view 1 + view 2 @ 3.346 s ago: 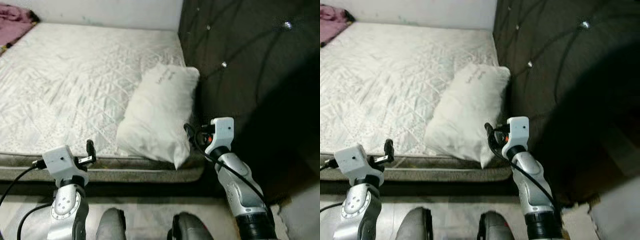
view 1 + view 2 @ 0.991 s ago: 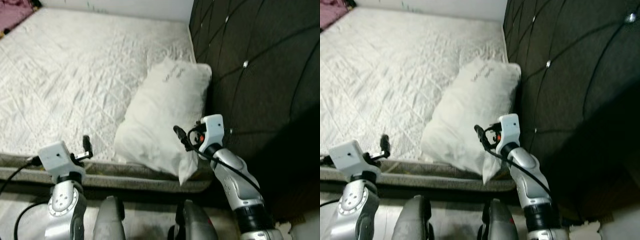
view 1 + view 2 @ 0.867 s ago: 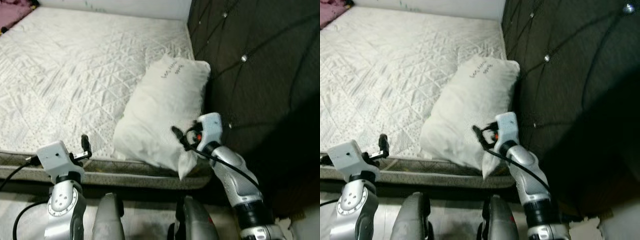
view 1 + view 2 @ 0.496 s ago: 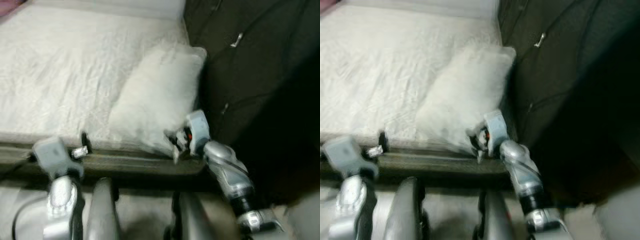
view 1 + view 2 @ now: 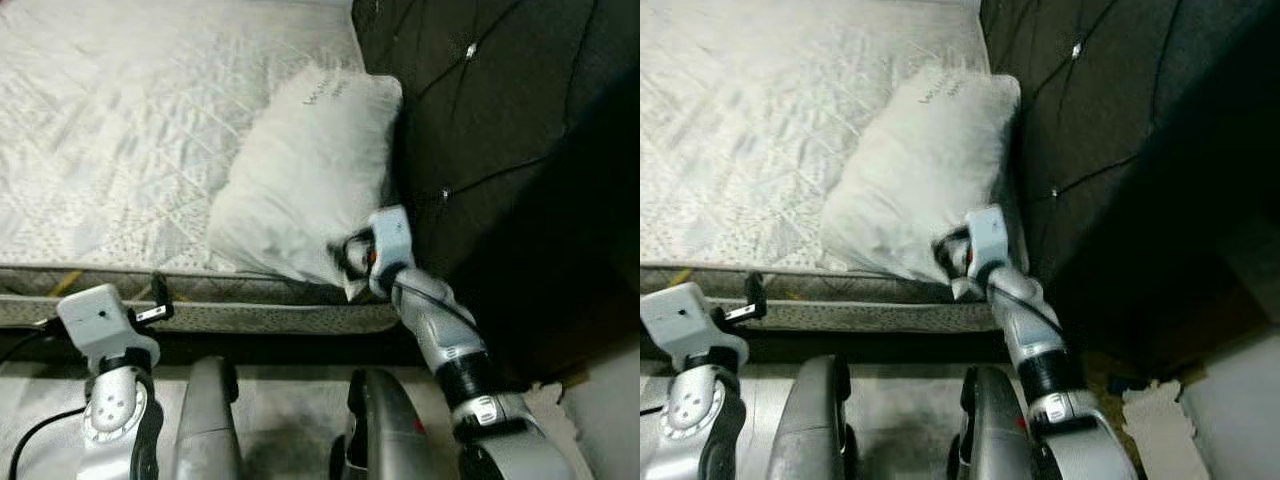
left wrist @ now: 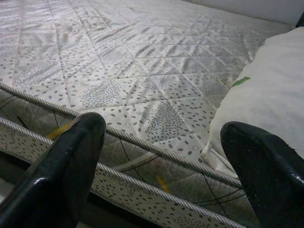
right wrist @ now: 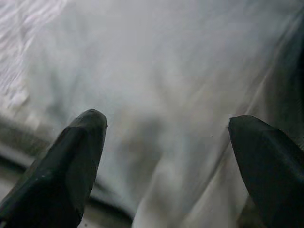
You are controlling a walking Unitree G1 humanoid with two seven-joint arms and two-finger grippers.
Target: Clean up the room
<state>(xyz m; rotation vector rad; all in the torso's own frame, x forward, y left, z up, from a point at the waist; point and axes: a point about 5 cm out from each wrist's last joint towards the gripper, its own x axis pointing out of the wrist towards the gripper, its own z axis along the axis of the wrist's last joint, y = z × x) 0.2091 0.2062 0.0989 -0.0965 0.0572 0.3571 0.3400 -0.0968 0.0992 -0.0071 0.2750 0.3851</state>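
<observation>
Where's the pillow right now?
The pillow lies on the mattress, against the dark headboard on the robot's right, with the right claw at its near corner.

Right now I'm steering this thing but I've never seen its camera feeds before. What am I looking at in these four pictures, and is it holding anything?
You are driving a two-armed humanoid. The two wide pictures come from its head, looking down at a bed. The other two come from cameras on its wrists, looking along each hand's two black fingers.

A white pillow lies on the mattress against the dark padded headboard. The right hand is at the pillow's near corner, fingers open, with pillow fabric between them but not gripped. The left hand hangs open before the mattress edge, holding nothing.
</observation>
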